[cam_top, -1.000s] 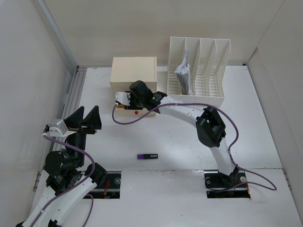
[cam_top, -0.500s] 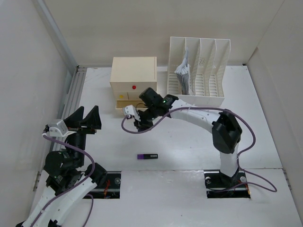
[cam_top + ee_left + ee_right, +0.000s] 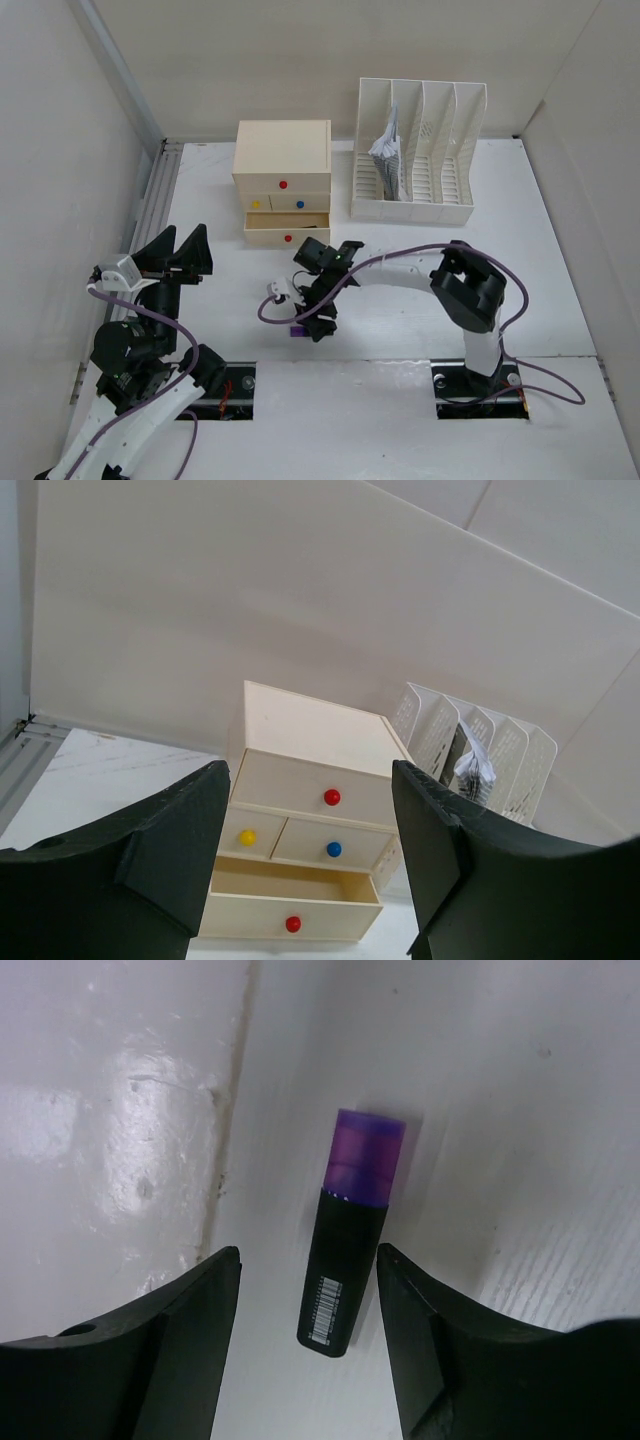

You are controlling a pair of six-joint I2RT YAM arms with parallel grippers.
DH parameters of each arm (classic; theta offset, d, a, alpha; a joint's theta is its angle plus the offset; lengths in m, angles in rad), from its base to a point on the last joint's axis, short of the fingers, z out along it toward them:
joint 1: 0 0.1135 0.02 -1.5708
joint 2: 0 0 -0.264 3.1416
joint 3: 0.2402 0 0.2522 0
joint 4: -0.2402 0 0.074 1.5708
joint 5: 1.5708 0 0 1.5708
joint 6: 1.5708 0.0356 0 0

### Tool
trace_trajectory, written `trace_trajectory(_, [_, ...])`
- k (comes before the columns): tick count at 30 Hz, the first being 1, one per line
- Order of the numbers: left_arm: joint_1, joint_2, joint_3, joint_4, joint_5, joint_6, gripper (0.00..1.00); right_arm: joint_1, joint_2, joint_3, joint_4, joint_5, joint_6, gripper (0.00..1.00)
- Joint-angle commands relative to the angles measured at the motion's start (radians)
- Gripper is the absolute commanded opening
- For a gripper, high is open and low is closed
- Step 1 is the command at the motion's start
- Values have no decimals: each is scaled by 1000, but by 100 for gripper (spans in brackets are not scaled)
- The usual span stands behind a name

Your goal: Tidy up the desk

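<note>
Hovering right gripper [image 3: 305, 1345] is spreading wide over purple marker [image 3: 350, 1250], one finger each side, not touching. Marker is lying flat on desk [image 3: 560, 300], near arm bases.

Could be going wrong: fingers closing crooked, smooth marker slipping or spinning away; tips bumping hard desk.

Marker is looking like shiny plastic, black body, purple cap. Desk is sitting under everything, big, white, flat.

Left gripper [image 3: 310, 880] is hanging open, holding nothing. Wooden drawer box [image 3: 283, 160] is standing at back, bottom drawer [image 3: 287, 232] sticking out.

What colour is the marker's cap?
The cap is purple, on a black marker; clearest in the right wrist view.
</note>
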Motion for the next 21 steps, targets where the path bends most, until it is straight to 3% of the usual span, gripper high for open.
trace_trajectory(1, [2, -11, -2, 34, 3, 13, 63, 23, -57, -47, 145, 55, 92, 63])
trace_trajectory(10, [2, -11, -2, 34, -6, 13, 63, 114, -119, -152, 308, 366, 248, 61])
trace_trajectory(16, [2, -11, -2, 34, -6, 13, 63, 190, -87, -161, 342, 574, 275, 53])
trace_trajectory(21, [2, -21, -2, 34, -6, 13, 63, 203, -53, -161, 362, 654, 285, 53])
